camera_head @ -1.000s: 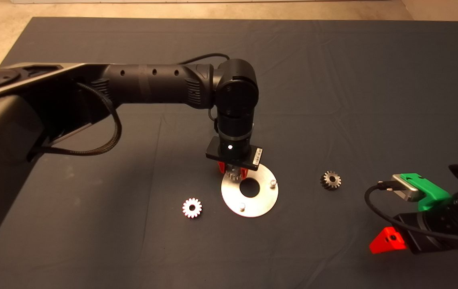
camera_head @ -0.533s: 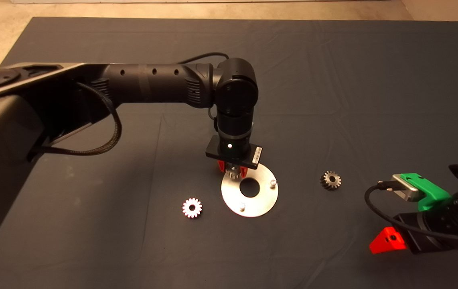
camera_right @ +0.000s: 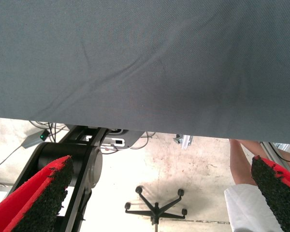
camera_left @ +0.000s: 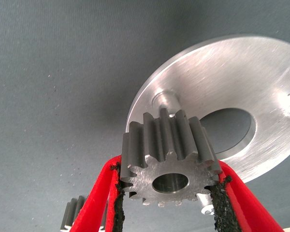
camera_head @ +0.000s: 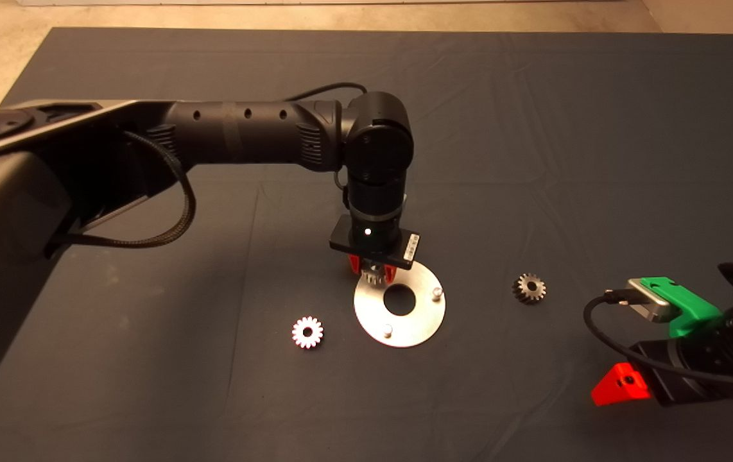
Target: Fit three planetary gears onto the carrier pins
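Gripping a gear (camera_left: pixel 168 162), the left gripper (camera_left: pixel 166 193) shows no readable label.

I can read no text, brand, number or sign anywhere in my views. One candidate only: a small white rectangular label (camera_head: pixel 413 244) stuck on the black camera bracket of my left arm's wrist, seen from the head camera; its print is too small for me to make out. The left and right wrist views show me no lettering at all.
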You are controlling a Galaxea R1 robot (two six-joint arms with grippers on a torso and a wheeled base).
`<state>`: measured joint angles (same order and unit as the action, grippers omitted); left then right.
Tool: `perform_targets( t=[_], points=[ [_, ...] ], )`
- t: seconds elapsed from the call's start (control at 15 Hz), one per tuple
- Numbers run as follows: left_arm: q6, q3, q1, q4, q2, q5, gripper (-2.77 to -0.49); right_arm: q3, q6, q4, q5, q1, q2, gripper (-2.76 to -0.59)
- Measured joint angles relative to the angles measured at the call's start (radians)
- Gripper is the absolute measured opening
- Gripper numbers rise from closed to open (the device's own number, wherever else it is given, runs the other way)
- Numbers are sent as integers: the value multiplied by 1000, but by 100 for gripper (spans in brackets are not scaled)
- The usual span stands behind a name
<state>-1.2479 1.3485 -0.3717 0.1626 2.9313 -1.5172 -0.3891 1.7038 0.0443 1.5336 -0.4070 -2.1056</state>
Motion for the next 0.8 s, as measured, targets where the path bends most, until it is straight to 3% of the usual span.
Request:
perform_targets(
  t=[0.33, 0.8],
  points=[
    [0, 0, 0, 14, 0, 29, -227, 0, 0, 0, 0, 0, 0, -63],
    [14, 13, 0, 18, 0, 37, -228, 0, 0, 0, 0, 0, 0, -63]
  ],
)
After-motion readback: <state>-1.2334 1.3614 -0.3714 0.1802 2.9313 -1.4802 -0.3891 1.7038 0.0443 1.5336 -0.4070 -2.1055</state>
